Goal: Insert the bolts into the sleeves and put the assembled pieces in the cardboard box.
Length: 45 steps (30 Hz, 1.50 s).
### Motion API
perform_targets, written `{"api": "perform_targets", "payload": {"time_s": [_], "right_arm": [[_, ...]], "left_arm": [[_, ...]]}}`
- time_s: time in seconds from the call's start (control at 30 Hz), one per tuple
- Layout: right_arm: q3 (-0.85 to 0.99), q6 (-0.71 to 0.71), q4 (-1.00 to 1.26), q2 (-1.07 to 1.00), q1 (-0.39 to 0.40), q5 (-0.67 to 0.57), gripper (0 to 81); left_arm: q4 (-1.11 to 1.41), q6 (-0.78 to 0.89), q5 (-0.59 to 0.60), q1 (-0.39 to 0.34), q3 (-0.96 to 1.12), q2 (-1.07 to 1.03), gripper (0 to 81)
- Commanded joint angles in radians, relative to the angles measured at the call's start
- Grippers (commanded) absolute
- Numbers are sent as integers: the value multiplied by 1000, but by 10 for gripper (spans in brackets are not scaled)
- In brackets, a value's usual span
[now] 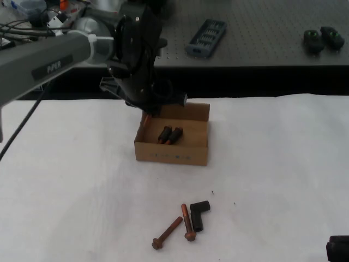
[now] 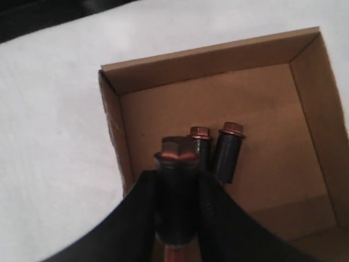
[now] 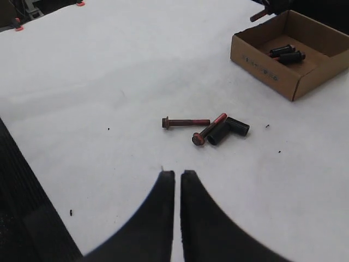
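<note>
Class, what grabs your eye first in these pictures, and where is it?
The left gripper, shut on an assembled piece, hangs over the cardboard box, where two finished pieces lie side by side. On the white cloth nearer the camera lie two loose bolts and two black sleeves.

Left arm [image 1: 49,60]: a long light-grey link is seen with a dark inset label plate carrying white lettering, a white collar at the joint, then a bulky glossy black wrist housing [image 1: 136,52]. A thin black cable [image 1: 22,126] is seen below the grey link. Left gripper [image 2: 177,183] is fitted with two matte black fingers [image 2: 136,218], broad at the base, curved and tapered toward the tips; right gripper [image 3: 178,174] is built alike, with smooth black curved fingers [image 3: 155,218].
</note>
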<state>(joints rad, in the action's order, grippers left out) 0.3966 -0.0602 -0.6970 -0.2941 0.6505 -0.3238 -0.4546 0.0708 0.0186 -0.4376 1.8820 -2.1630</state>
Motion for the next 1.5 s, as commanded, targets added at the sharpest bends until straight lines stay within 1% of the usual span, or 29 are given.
{"api": "perform_targets", "payload": {"time_s": [0.0, 0.1, 0.83, 0.9, 1.1, 1.17, 1.47], "right_arm": [[5, -5, 0, 7, -4, 0, 37], [5, -5, 0, 7, -4, 0, 37], [5, 0, 0, 7, -4, 0, 37], [5, 0, 0, 7, -4, 0, 37], [5, 0, 0, 7, -4, 0, 37], [5, 0, 0, 7, -4, 0, 37], [5, -1, 7, 7, -4, 0, 37]], "left_arm": [[-16, -12, 25, -3, 24, -24, 41], [-16, -12, 56, -3, 24, -45, 41], [15, -27, 76, -3, 24, -120, 47], [15, -27, 76, -3, 24, -120, 75], [13, -23, 76, -3, 24, -120, 253], [13, -18, 76, -3, 24, -120, 265], [0, -19, 76, -3, 24, -97, 265]]}}
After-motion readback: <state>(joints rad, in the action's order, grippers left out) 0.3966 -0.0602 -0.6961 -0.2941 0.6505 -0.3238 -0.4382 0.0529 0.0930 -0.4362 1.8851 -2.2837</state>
